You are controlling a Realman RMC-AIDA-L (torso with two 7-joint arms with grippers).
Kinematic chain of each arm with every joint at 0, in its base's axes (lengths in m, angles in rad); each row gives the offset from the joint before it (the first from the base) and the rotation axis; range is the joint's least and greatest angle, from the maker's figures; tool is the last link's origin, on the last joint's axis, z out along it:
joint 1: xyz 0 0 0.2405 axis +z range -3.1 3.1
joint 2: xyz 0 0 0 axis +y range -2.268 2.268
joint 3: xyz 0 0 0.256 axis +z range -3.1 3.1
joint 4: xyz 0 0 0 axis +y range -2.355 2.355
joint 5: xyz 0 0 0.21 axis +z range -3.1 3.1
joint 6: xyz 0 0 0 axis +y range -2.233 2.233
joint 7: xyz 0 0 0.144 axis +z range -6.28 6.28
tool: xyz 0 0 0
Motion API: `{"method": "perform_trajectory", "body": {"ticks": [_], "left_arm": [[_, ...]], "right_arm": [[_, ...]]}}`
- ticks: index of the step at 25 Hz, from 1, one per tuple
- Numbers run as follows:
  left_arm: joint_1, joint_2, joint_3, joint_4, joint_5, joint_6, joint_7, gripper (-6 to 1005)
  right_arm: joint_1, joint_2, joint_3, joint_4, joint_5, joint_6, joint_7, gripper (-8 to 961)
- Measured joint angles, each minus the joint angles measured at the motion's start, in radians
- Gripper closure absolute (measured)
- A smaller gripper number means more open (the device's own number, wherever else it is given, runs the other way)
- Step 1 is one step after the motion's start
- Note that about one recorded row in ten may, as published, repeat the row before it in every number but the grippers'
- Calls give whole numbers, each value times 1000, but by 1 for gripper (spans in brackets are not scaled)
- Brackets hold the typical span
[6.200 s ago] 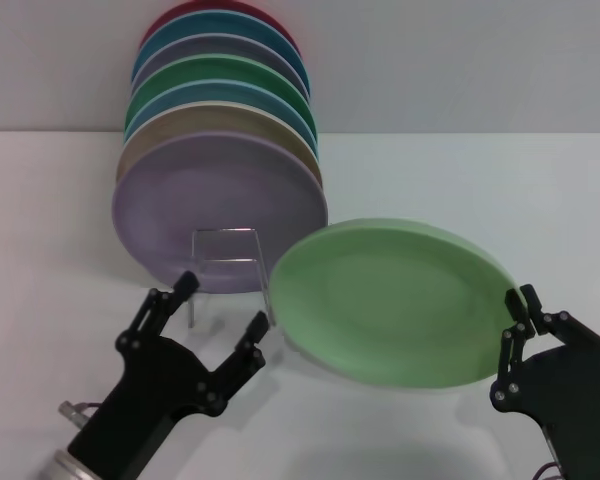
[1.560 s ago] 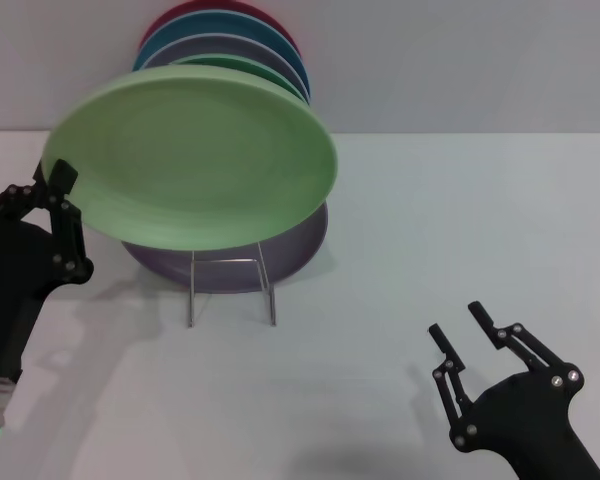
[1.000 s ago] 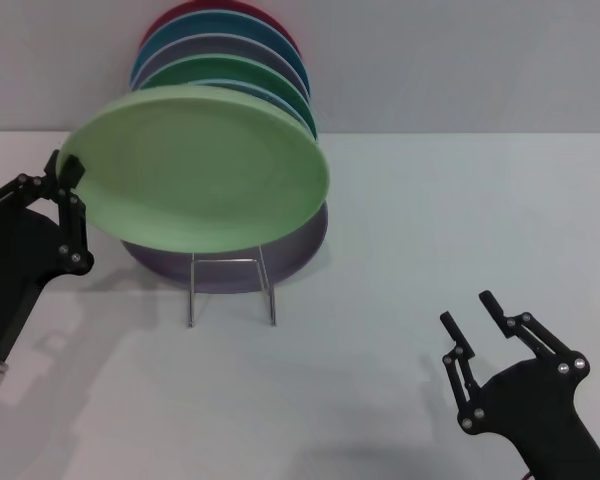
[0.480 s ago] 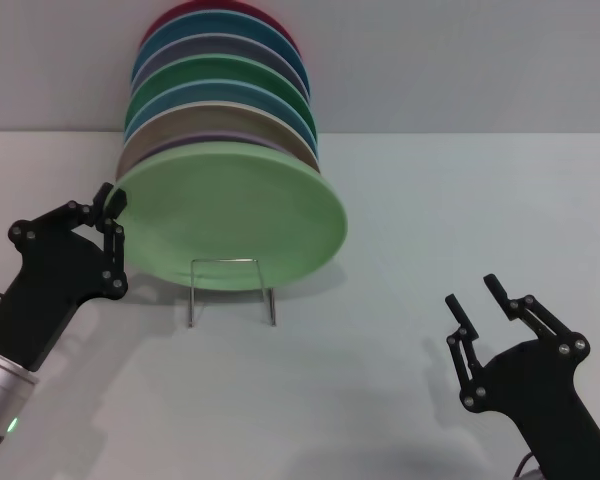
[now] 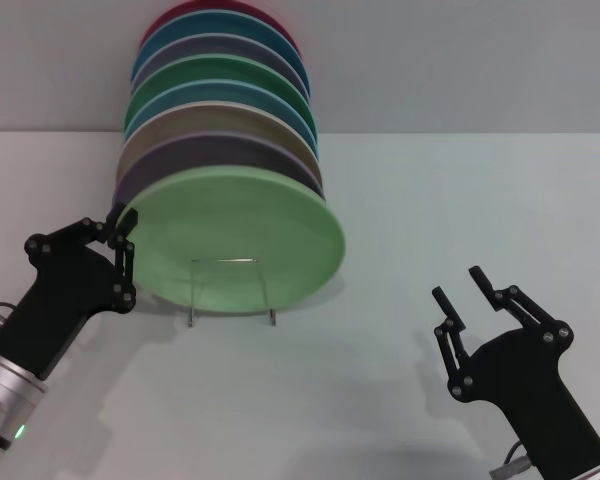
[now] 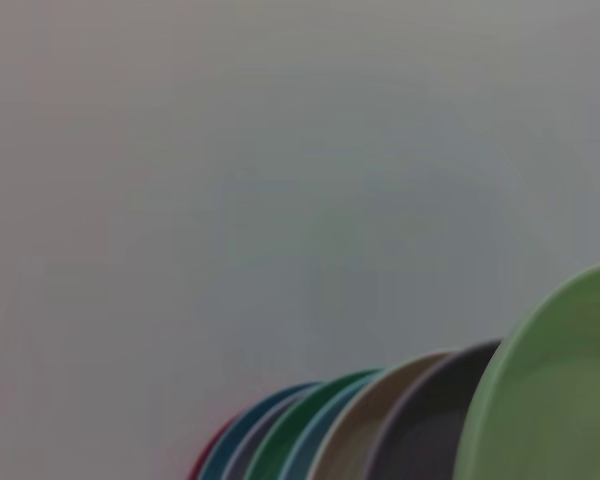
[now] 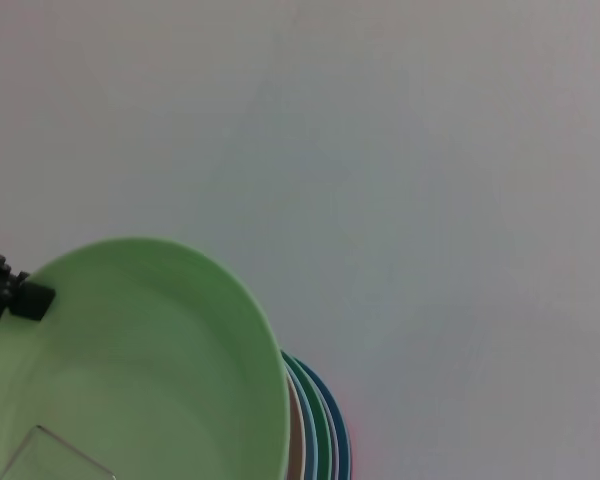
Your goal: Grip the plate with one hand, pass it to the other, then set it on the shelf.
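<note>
The light pastel-green plate [image 5: 235, 240] stands tilted at the front of the row of plates, its lower edge at the silver wire shelf [image 5: 269, 303]. My left gripper [image 5: 123, 229] is shut on the plate's left rim. My right gripper [image 5: 464, 284] is open and empty, low over the table to the right, well apart from the plate. The plate's rim shows in the left wrist view [image 6: 550, 400]. The right wrist view shows the plate's face [image 7: 130, 370], a left fingertip [image 7: 15, 297] on its rim and the shelf wire [image 7: 55, 447].
Behind the green plate stand several plates on edge: lilac [image 5: 155, 165], tan, blue, darker green [image 5: 220, 75], teal and red at the back. The white table [image 5: 460, 200] runs to a grey wall.
My left gripper has come down and slightly right with the plate, which now sits lower against the shelf and the stack. My right gripper has shifted a little up and left, still open.
</note>
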Motion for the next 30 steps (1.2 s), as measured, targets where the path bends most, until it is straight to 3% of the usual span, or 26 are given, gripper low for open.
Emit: {"method": "perform_trajectory", "body": {"ticks": [8, 14, 20, 23, 25, 27, 30], "left_arm": [[3, 1, 8, 0, -1, -17, 1, 901], [29, 2, -32, -10, -8, 58, 2, 893], [98, 2, -101, -21, -9, 181, -42, 667], [135, 3, -132, -28, -9, 214, -149, 560], [148, 2, -145, -28, -10, 213, -224, 489], [153, 1, -149, -27, -9, 198, -285, 230], [155, 1, -151, -28, -9, 162, -361, 193]], "right_arm": [[13, -1, 1, -2, 0, 10, 0, 635], [26, 0, 3, -11, 0, 17, 16, 634], [41, -1, 62, -24, 0, 17, 88, 634], [37, -2, 104, -30, 0, 7, 141, 633], [32, -4, 158, -46, 0, -12, 239, 633], [34, -4, 200, -83, 0, -25, 358, 634], [55, -6, 264, -169, 0, -27, 569, 624]]}}
